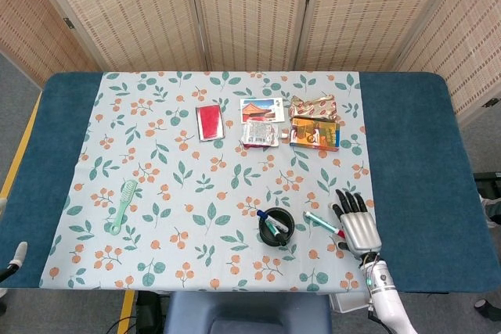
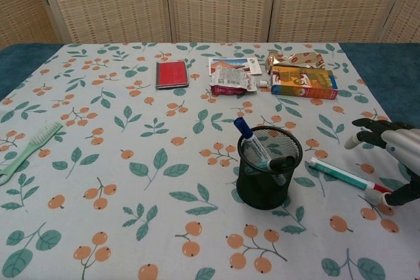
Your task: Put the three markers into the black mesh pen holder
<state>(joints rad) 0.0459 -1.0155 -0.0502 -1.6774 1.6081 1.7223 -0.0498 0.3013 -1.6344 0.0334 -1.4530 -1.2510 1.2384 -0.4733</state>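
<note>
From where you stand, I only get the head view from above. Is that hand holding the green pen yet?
Observer: Not yet. In the chest view the right hand hangs over the red end of the green marker, which lies flat on the cloth.
Visitor: And the black cup, how are the pens inside sitting?
Observer: Two markers lean in the black mesh pen holder; the blue-capped marker sticks up past its rim.
Visitor: Is the other hand around?
Observer: The chest view shows no left hand at all.
</note>
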